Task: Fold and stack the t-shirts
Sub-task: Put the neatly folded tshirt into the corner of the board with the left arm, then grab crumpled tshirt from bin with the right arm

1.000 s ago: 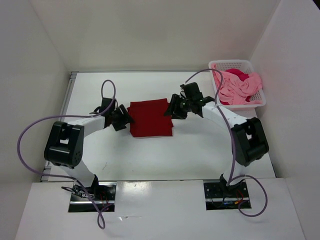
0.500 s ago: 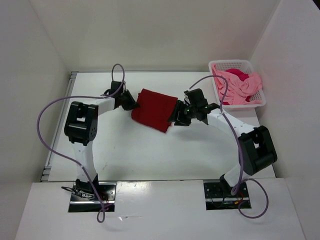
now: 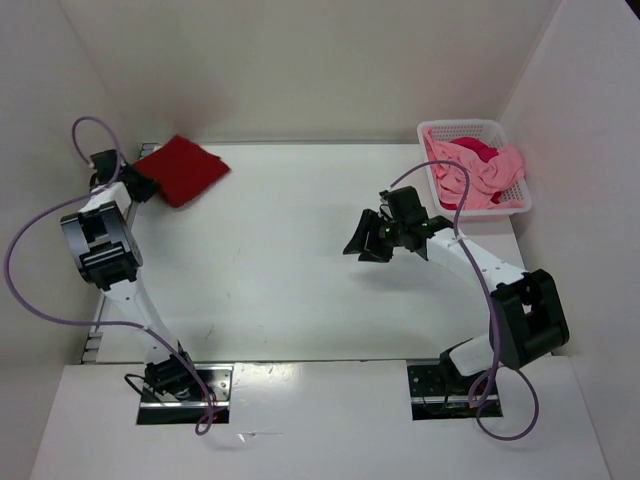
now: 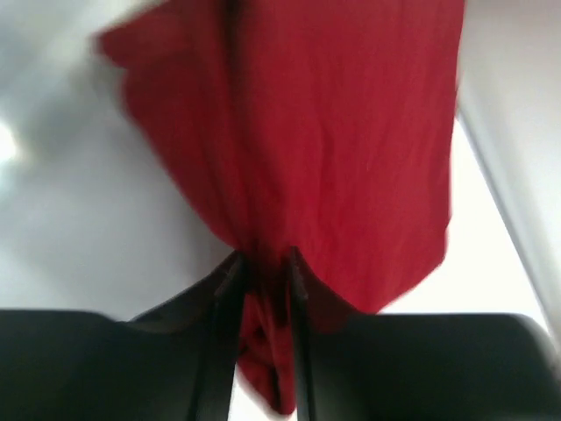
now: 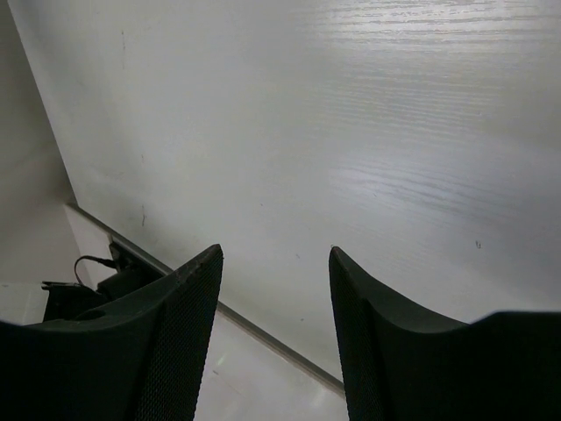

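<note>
The folded dark red t-shirt (image 3: 182, 170) lies at the far left corner of the table; in the left wrist view it (image 4: 333, 149) fills much of the frame. My left gripper (image 3: 138, 187) (image 4: 263, 259) is shut on its near edge. The light pink t-shirt (image 3: 487, 175) and the magenta-pink t-shirt (image 3: 479, 150) lie bunched in the white mesh basket (image 3: 479, 128) at the far right. My right gripper (image 3: 362, 243) (image 5: 275, 253) is open and empty above the bare table, left of the basket.
White walls close in the table on the left, back and right. A metal strip (image 3: 136, 190) runs along the table's left edge. The left arm's purple cable (image 3: 85, 130) loops above the far left corner.
My left gripper has dragged the red shirt from the table's middle to the far left corner. My right gripper has stayed open and right of centre.
</note>
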### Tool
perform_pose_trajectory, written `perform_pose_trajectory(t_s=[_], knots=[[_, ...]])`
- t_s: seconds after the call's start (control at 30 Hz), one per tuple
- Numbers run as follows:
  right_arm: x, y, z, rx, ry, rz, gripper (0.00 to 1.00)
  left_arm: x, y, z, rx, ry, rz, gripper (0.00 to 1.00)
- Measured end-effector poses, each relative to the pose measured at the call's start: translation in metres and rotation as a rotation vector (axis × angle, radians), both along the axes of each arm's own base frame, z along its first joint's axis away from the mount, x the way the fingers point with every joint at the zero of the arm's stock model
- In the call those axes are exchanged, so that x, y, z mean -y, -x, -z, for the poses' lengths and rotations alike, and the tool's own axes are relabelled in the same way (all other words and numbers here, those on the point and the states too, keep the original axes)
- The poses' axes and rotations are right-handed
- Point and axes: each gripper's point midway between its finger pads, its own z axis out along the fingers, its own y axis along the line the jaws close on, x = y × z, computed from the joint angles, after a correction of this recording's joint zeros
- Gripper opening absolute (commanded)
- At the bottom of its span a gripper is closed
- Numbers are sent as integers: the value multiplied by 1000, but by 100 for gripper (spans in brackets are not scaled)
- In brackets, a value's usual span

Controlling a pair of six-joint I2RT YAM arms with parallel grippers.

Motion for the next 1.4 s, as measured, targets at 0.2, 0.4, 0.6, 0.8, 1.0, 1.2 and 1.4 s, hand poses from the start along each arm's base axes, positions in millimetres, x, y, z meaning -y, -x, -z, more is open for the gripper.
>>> perform_pose_trajectory(t_s=[0.2,0.4,0.6,0.8,1.0,1.2,1.4], knots=[[-2,2,-2,-4,-12,-10,64,-43,48,38,-90,53,-127,96],[-2,3,-3,-2,-16,-12,74,1,78,21,-64,97,-94,99],[1,0,-4,13,-1,6,77,51,132,11,-73,133,-61,61],[13,-9,-4,10,44,82,47,285,180,-30,-33,113,492,50],[13,-36,-41,101,19,114,35,463,332,-35,-151,305,1056,62],[57,-66,-67,148,-133,199,7,473,346,-18,-256,400,1100,67],[128,-116,-66,181,62,407,17,430,311,-12,-244,444,976,60]])
